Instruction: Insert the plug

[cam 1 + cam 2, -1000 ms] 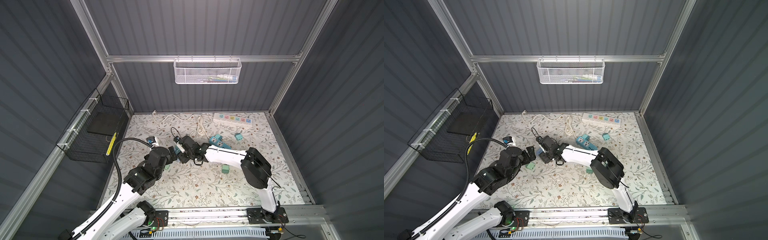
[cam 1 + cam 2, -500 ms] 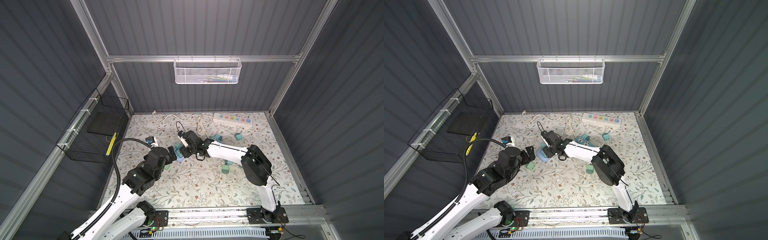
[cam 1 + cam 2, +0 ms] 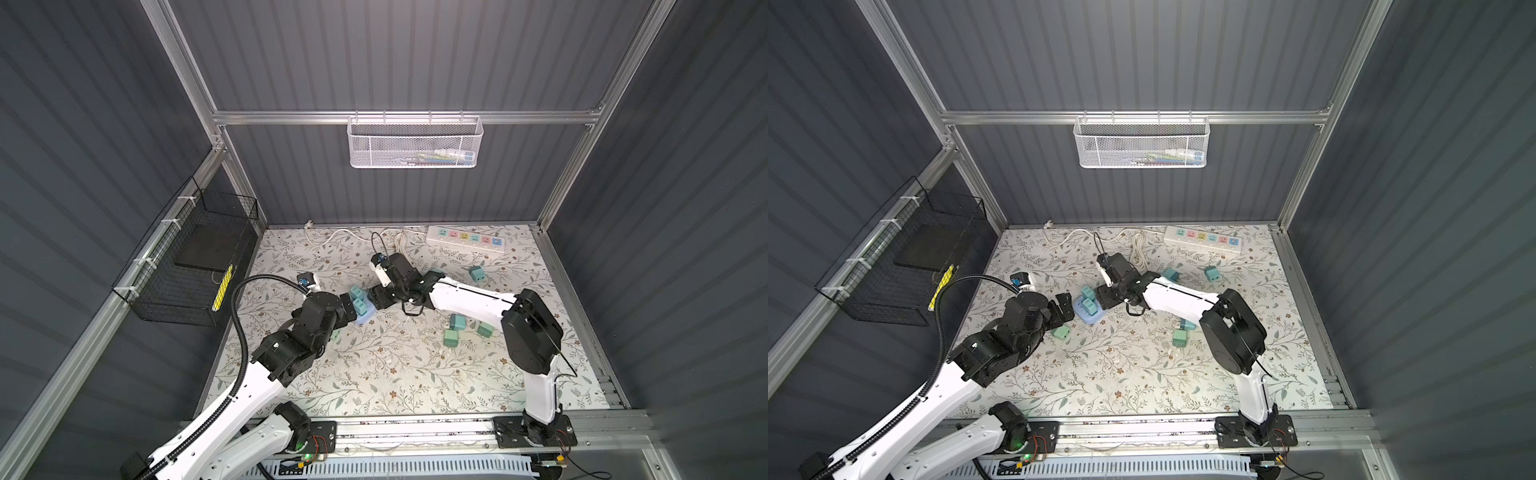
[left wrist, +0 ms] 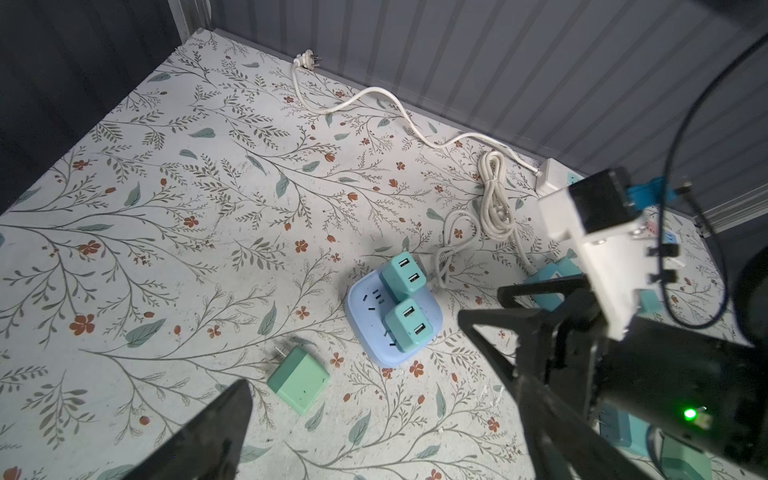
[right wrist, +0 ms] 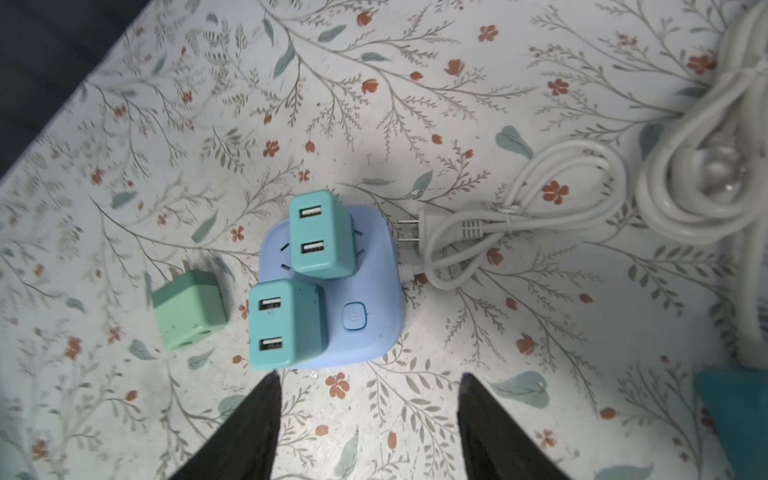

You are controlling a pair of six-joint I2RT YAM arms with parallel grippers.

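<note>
Worktop [image 3: 374,374]: floral covering. Three loose plugs [image 3: 451,337] lie in a cluster beside the right arm's elbow.

Green plug [image 5: 189,309]: lies on its side on the worktop with its prongs exposed. It is just beside the blue socket block [image 5: 365,282] and not inserted. In a top view it sits on the near side of the block, close under the left arm [image 3: 1061,331].

Left gripper [image 3: 1068,309]: at the left edge of the block. Its fingers are spread wide and nothing is between them.

Blue socket block: flat on the worktop, between the two grippers. Two teal plugs [image 5: 318,235] stand upright in its sockets, USB ports facing up. One socket and the round button are uncovered.

Right gripper [image 5: 369,376]: at the right edge of the block, in both top views. Its fingers [image 5: 257,424] are parted and empty, with the tips clear of the block and of the teal plugs.

White cord [image 5: 469,228]: a tied bundle just beside the block, its two-pin end pointing at the block's edge.

Further back: a thicker coiled cable [image 3: 401,241] and one more loose plug [image 3: 477,273]. A white power strip [image 3: 465,240] with coloured outlets lies along the rear wall.

Rear wall: a white mesh basket [image 3: 415,141] hangs from the rail. Its contents are too small to identify.
</note>
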